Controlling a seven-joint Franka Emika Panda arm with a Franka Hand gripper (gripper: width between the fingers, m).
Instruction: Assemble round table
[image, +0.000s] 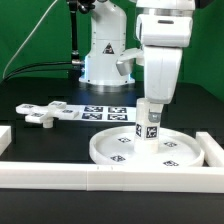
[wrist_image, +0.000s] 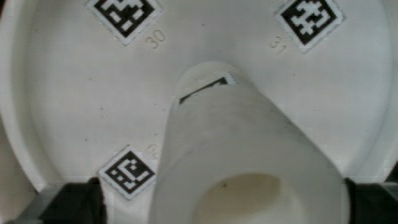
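the gripper (image: 151, 108) hangs directly over the post (image: 148, 125), its jaws spread wide and nothing held. the post stands upright below it, at the middle of the disc (image: 115, 150), and in the wrist view its hollow top sits between the two dark fingertips (wrist_image: 63, 200). the cross piece (image: 45, 113) lies well apart. if the jaws close off-centre, one finger probably nudges the post first and tips it or loosens it.

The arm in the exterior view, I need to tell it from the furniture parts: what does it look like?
The arm is glossy white, with rounded shells and a silver-grey band near the top. Its base bears a black triangular warning sticker, and black cables run behind it. The gripper has dark fingers.
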